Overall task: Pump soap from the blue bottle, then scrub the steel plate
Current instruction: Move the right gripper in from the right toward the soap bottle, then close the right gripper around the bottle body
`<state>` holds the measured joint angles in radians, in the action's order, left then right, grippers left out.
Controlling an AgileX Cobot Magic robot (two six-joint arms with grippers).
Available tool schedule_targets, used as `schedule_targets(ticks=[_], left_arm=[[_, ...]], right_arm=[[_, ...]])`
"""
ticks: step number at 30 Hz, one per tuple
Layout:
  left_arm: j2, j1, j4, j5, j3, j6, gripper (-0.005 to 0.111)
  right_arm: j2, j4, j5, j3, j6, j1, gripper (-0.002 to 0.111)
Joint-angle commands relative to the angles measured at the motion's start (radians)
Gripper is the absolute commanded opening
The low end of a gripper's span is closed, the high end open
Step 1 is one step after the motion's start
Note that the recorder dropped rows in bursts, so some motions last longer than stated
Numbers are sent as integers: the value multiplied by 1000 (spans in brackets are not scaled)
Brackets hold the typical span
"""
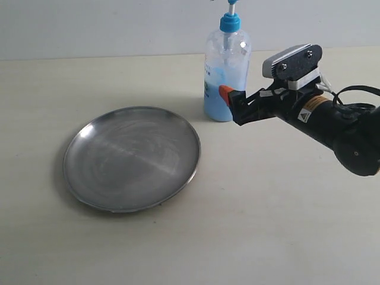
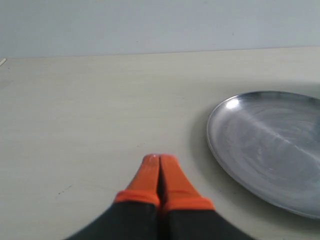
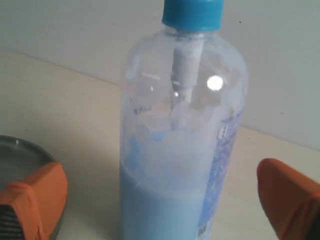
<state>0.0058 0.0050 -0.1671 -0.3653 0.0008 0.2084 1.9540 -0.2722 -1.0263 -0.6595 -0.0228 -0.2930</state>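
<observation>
The blue bottle (image 1: 225, 71) stands upright on the table behind the steel plate (image 1: 130, 157), to the plate's right. It is clear plastic with a blue collar, and pale blue soap (image 3: 165, 210) fills its lower half. My right gripper (image 1: 230, 100) is open at the bottle's lower body. In the right wrist view its orange fingertips (image 3: 42, 192) stand wide on either side of the bottle (image 3: 180, 125) without touching it. My left gripper (image 2: 160, 161) is shut with nothing in it, well above the bare table beside the plate (image 2: 270, 145). Faint swirled streaks mark the plate's surface.
The table is a pale, plain surface with a light wall behind it. The plate's rim (image 3: 20, 145) shows just beside one right fingertip. The bottle's pump head (image 1: 231, 6) reaches the top edge of the exterior view.
</observation>
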Motion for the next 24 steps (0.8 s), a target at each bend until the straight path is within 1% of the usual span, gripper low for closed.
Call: schedule_targets(ticks=[1,4,7,10,15,18,24], left_arm=[[-6,-5,0,8,-1,-6,0],[-6,-5,0,8,-1,-6,0],[-6,-5,0,8,-1,-6,0],[-6,-5,0,8,-1,-6,0],[-6,-5,0,8,-1,-6,0],[-6,-5,0,8,-1,-6,0],[-6,-5,0,8,-1,-6,0]], right_arm=[[0,-20,13,-50,-34,-3,105],[6,-20,59,-96,-35,-3,105],[31,-23,82,-143,-86,-3,105],[63,-66,94,-191,-119,-5,105],[114,-69,164,-279,-121,-14,105],[142,-67,169,-320,-119,-22,105],[179,38,216,-369,-117,-33,105]])
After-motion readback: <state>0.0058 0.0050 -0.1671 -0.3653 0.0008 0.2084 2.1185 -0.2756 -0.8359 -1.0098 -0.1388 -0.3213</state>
